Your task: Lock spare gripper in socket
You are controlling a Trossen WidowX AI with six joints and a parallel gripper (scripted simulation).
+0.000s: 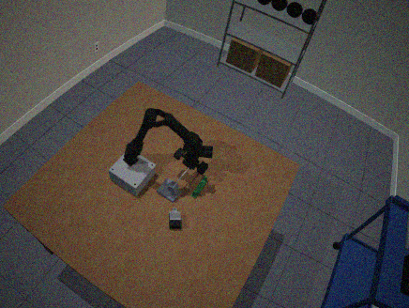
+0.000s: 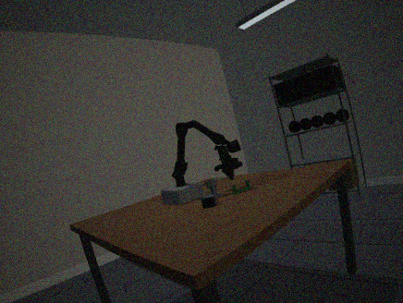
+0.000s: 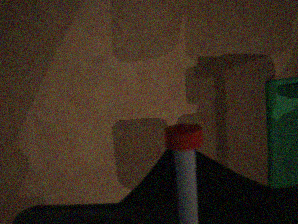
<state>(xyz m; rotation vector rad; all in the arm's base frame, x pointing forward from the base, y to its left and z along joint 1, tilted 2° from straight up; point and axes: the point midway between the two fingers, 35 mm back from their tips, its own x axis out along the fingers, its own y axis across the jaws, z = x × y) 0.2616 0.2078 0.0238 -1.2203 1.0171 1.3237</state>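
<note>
My gripper (image 1: 189,168) (image 2: 231,176) (image 3: 179,155) is shut on the lock pin, raised above the table between the mount and the green holder. The lock pin (image 3: 187,187) has a pale shaft and a red head in the wrist view; a pale rod shows below the fingers in the top view. The grey mount (image 1: 170,190) (image 2: 211,187) stands beside the arm's base, and no pin is seen through it. Its socket detail is too small to tell. The spare gripper (image 1: 174,220) (image 2: 209,202), a dark block with a pale top, stands on the table apart from the mount.
A green holder (image 1: 200,187) (image 2: 242,189) (image 3: 283,140) stands on the table close to the gripper, on the side away from the arm's base. The arm's white base box (image 1: 132,176) (image 2: 177,196) is on the other side of the mount. The wooden table (image 1: 117,244) (image 2: 185,245) carries them.
</note>
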